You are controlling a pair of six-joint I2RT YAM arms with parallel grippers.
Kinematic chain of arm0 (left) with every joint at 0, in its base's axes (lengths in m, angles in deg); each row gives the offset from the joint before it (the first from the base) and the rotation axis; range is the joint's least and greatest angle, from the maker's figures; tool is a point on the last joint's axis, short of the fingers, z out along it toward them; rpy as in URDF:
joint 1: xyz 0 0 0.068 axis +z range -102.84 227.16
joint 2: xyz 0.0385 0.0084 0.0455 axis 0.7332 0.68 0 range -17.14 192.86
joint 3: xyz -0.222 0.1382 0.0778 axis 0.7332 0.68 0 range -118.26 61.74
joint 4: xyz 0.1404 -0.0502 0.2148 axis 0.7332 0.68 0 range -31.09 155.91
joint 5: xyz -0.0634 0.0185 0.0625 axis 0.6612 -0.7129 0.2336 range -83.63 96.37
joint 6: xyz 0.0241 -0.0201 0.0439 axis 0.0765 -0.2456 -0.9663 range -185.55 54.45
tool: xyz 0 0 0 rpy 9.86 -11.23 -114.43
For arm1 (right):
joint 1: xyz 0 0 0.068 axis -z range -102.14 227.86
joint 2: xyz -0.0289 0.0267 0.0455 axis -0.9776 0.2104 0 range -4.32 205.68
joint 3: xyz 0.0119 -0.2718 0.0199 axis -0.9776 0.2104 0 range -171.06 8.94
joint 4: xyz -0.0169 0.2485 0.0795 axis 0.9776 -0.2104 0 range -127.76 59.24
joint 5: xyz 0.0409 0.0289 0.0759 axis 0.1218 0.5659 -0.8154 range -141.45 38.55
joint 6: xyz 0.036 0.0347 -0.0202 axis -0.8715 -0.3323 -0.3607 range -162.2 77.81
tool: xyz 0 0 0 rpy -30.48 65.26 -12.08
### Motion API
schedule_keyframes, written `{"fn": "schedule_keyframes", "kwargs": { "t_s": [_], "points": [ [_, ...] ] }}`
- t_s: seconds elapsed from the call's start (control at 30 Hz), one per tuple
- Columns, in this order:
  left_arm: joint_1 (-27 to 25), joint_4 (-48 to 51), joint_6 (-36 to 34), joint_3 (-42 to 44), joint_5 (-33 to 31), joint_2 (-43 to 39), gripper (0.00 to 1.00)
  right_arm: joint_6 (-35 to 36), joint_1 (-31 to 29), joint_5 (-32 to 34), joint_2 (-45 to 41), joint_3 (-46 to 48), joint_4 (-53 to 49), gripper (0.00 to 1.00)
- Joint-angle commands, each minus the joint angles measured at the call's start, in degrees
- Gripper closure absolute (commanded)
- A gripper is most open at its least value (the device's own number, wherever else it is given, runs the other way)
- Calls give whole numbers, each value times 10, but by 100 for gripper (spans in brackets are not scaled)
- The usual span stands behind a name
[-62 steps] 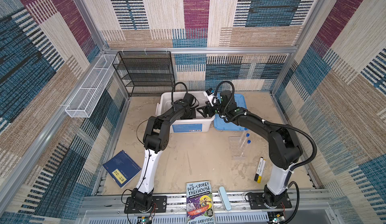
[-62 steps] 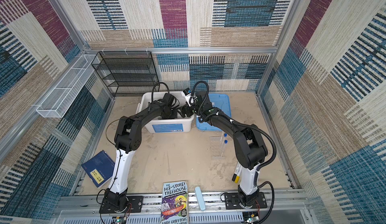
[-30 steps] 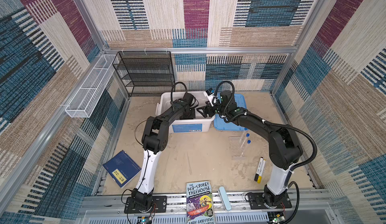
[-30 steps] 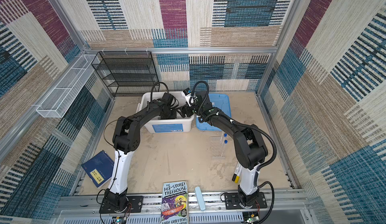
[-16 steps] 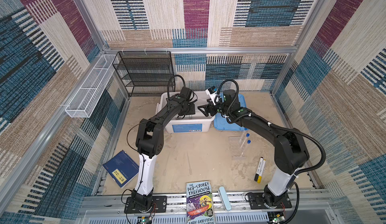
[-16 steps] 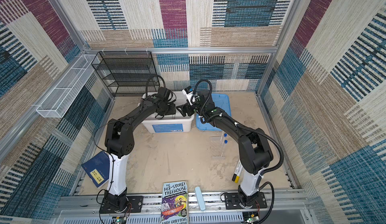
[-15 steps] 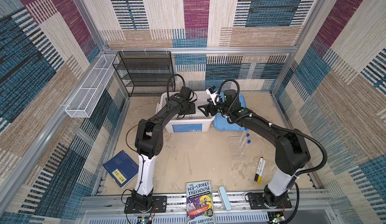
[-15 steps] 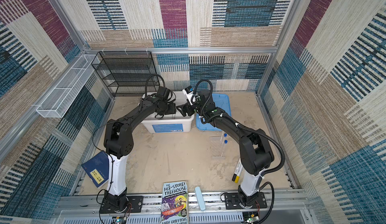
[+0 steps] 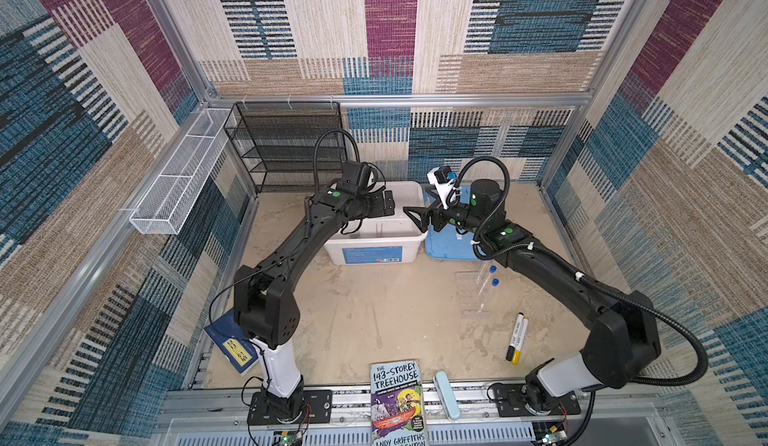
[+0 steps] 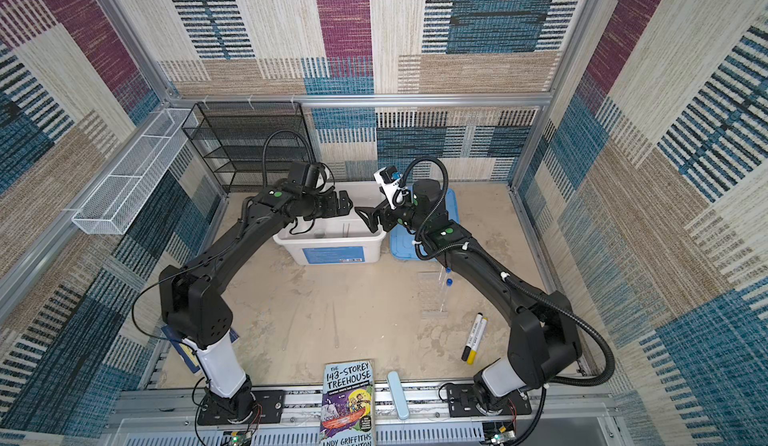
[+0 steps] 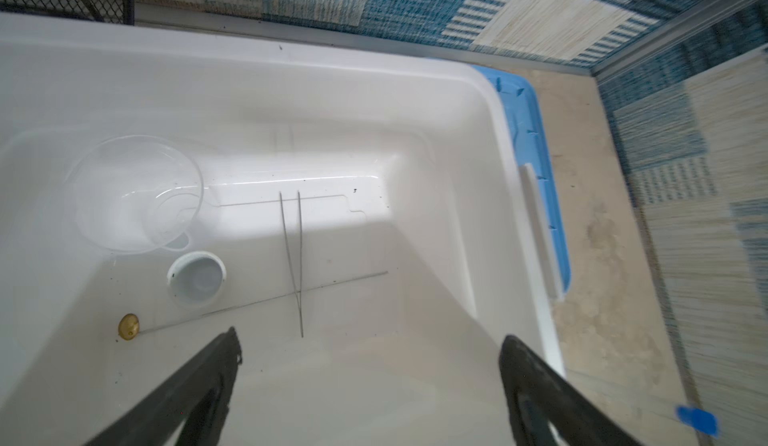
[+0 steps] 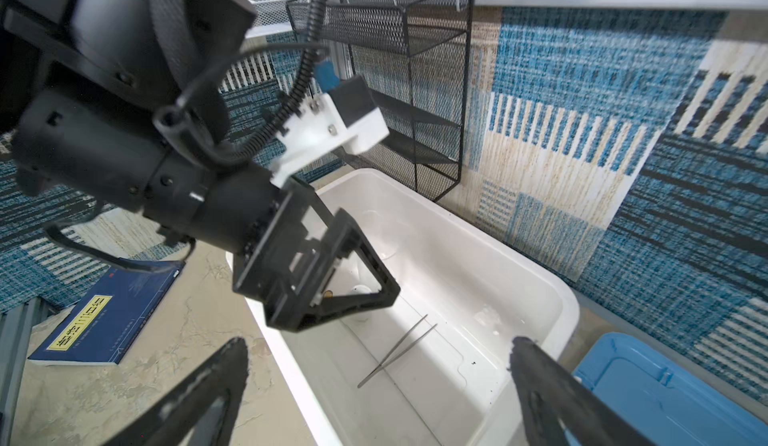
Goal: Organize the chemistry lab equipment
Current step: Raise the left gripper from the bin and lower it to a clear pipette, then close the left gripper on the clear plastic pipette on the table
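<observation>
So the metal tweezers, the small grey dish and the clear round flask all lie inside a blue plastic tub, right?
Not blue: the left wrist view shows the metal tweezers, small grey dish and clear round flask inside a white plastic tub.

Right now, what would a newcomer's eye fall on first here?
The left gripper and right gripper, both open and empty, meet over a white bin at the back. Inside lie a flask, a dish, tweezers and a rod. Nearer the front, blue-capped tubes are outside it.
</observation>
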Motion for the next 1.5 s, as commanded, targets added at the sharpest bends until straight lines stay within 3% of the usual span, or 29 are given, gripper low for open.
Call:
{"fn": "schedule_keyframes", "kwargs": {
  "t_s": [0.0,0.1,0.27,0.37,0.5,0.63,0.9,1.2,1.47],
  "points": [
    [-1,-56,22,52,54,-61,1,3,0,51,-45,40,38,1],
    [-1,-134,27,149,72,-139,1,65,0,26,-92,77,27,1],
    [1,-178,29,279,21,-259,1,55,0,-45,-143,98,-32,1],
    [1,-165,52,321,37,-292,1,36,-2,-75,-154,100,-67,1],
    [1,-151,152,392,44,-340,1,40,-27,-53,-163,115,-102,1],
    [-32,-75,185,440,-16,-370,2,51,-71,3,-156,124,-132,1],
    [-130,-3,264,499,-80,-350,6,38,-127,58,-126,150,-140,2],
    [-192,-6,343,542,-74,-304,36,5,-146,64,-119,164,-144,3],
    [-227,-15,358,538,-62,-243,42,-8,-154,82,-90,159,-157,5]
  ]
}}
